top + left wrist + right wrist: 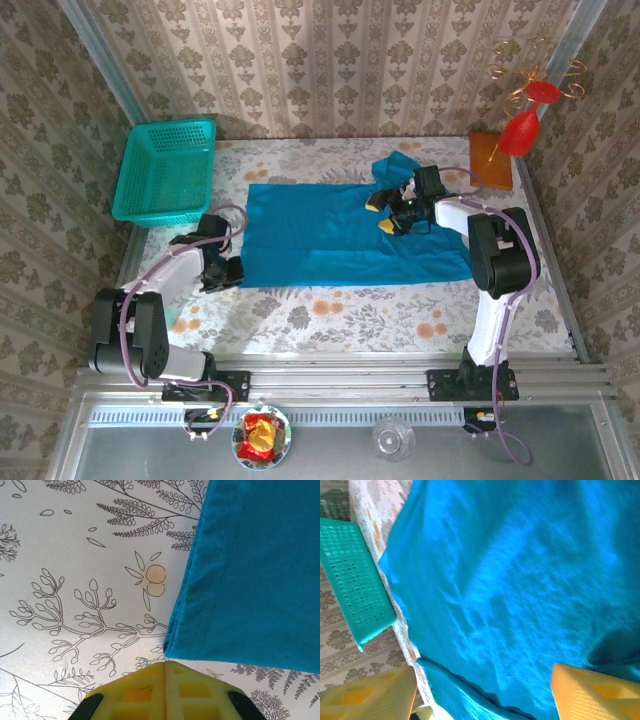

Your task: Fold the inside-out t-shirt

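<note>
Where the right end effector (380, 215) gapes, the t-shirt (330, 240) lies beneath.

A teal plastic mesh basket (172, 127) sat at ten o'clock on the floral tablecloth (330, 312). At two o'clock lay a flat orange square (492, 162), with a red ornament on gold wire curls (521, 128) just above it. Below the table edge, at six o'clock, a small dish (238, 446) of bright wrapped sweets stood beside a clear glass (393, 438). Patterned wallpaper (330, 60) ran behind.
</note>
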